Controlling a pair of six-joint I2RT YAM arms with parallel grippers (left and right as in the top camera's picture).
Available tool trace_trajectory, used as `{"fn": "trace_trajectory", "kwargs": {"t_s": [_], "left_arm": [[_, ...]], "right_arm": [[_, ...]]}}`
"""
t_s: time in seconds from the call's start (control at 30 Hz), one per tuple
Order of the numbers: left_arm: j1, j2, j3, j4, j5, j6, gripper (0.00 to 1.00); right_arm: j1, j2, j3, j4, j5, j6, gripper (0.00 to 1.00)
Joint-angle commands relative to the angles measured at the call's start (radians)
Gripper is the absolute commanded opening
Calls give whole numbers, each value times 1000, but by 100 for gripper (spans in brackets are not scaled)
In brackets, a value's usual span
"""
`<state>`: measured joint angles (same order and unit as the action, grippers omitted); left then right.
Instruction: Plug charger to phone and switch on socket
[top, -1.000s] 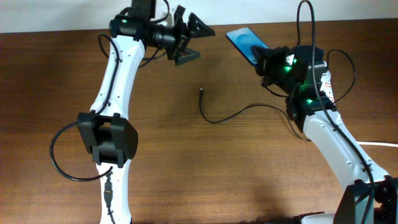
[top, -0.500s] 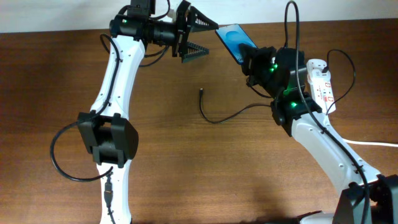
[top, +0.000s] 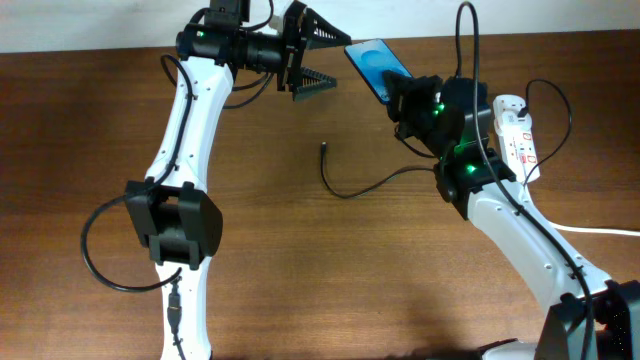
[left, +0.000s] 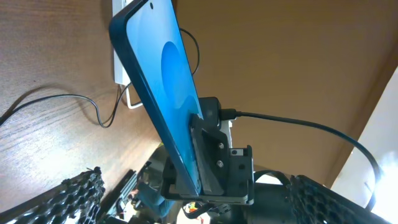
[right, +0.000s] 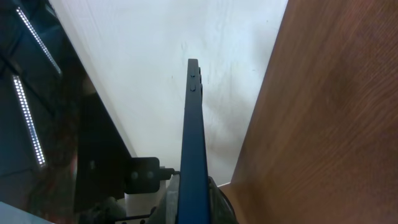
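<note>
I see my right gripper (top: 397, 92) pinching the phone (top: 374, 62) by one end, tilted above the table (top: 80, 150). Left gripper (top: 322, 58) is spread wide just beside it, holding nothing. The charger (top: 362, 188) lies loose mid-table, and the socket (top: 517, 135) sits beside the right arm.

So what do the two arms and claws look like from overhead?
Left arm and right arm: white links, black joint housings, small green lights only on the right arm, thin black cables looping alongside. Left claw: black, triangular, with ridged inner faces. Right claw: black, blocky.
</note>
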<state>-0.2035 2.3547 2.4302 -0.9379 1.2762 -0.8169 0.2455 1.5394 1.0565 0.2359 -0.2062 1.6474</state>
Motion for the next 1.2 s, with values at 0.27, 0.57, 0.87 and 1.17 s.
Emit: {"fn": "trace_trajectory", "kwargs": {"t_s": [0.27, 0.57, 0.87, 1.17], "left_arm": [[-2, 5, 13, 6, -56, -111, 96], [-44, 5, 13, 6, -176, -130, 83], [-59, 5, 13, 6, -201, -163, 58], [-59, 5, 13, 6, -227, -163, 47]], "right_arm": [[88, 5, 17, 17, 124, 41, 4], [136, 7, 17, 34, 212, 81, 4], [174, 58, 18, 107, 216, 124, 4], [175, 66, 18, 140, 214, 124, 4]]}}
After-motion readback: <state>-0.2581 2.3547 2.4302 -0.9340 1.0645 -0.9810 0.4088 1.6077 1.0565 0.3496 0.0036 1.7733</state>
